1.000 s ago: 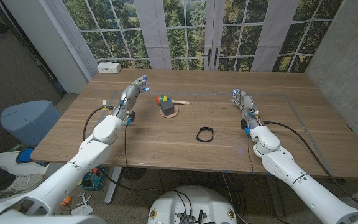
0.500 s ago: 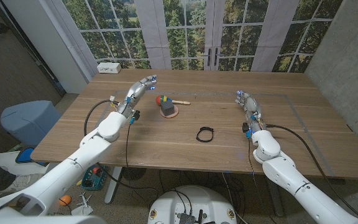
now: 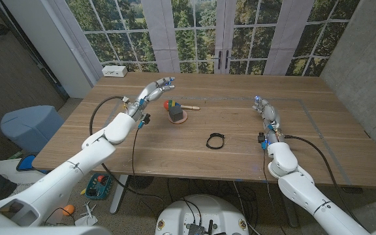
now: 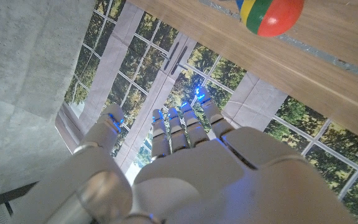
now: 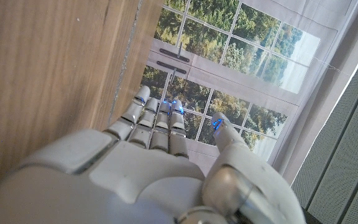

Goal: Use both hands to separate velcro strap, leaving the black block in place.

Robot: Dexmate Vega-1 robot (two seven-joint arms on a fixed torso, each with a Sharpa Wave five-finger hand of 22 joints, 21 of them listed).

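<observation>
We see the velcro strap (image 3: 215, 140) mid-tabletop, the black block (image 3: 175, 113) toward the far edge, left hand (image 3: 156, 89) and right hand (image 3: 267, 111) empty, fingers extended, slightly apart.

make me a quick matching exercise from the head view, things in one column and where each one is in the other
Things:
1. strap
2. black block
3. left hand
4. white box

Places:
a. far left corner of the table
b. on a round disc, beside a coloured maraca
c. lying alone at mid table, nearest the robot
d. raised left of the block

Pairs: 1-c, 2-b, 3-d, 4-a
</observation>
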